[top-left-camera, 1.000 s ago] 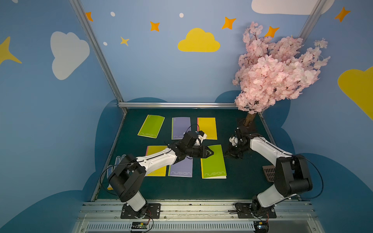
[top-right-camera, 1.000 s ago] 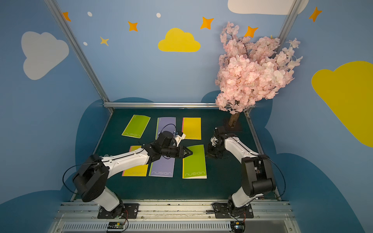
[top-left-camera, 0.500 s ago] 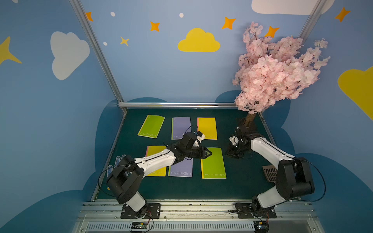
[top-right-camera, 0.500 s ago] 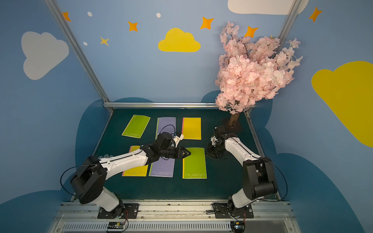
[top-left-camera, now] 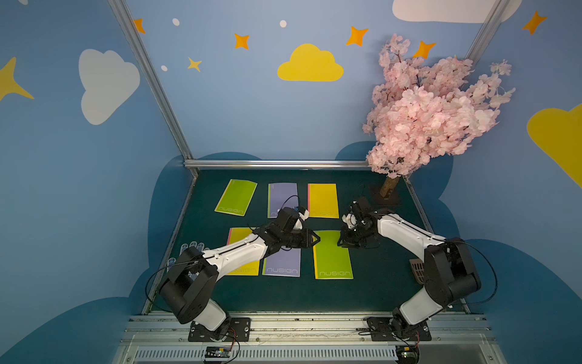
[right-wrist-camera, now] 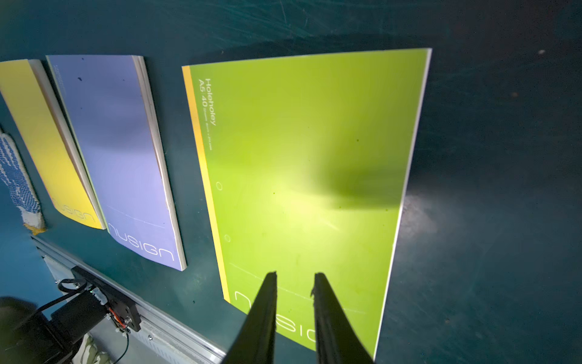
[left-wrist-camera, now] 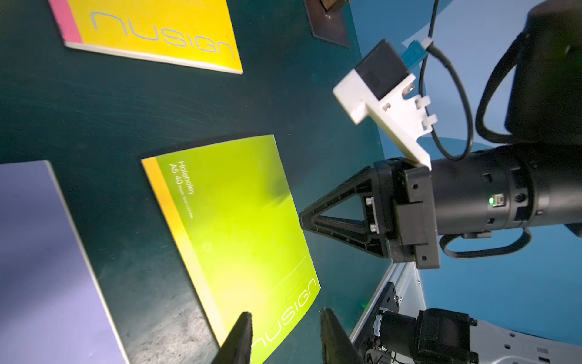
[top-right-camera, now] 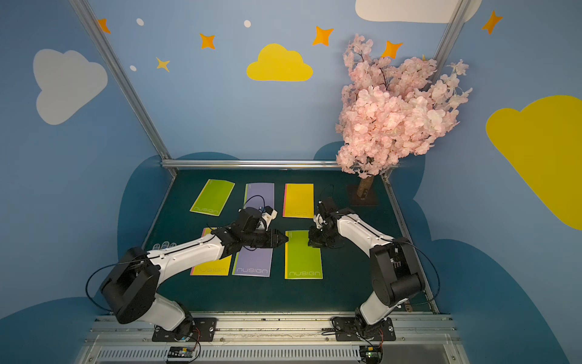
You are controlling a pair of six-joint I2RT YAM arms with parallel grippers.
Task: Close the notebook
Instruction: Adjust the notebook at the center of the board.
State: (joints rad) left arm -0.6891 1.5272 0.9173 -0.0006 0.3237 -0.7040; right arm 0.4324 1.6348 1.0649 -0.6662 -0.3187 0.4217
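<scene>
- The left arm [top-left-camera: 239, 252] hid parts of the near yellow notebook [top-left-camera: 243, 270] and the near purple notebook [top-left-camera: 282, 264].
- The green notebook [top-left-camera: 332, 257] lay shut at the counter's [top-left-camera: 378, 283] 4 o'clock. It read "nusign" and "Holeholey A5 40"; the smaller print was unreadable.
- The left jaws at its 11 o'clock corner and the right jaws at 1 o'clock were both parted and empty.

Pink blossom tree [top-left-camera: 431, 116], dotted glove [right-wrist-camera: 17, 182] at table edge

Left arm [top-left-camera: 239, 252], right arm [top-left-camera: 406, 233]: white shells, black joints, black triangular jaws; black cables [left-wrist-camera: 482, 254]; white camera bracket [left-wrist-camera: 390, 116]; green LED [left-wrist-camera: 490, 200].
</scene>
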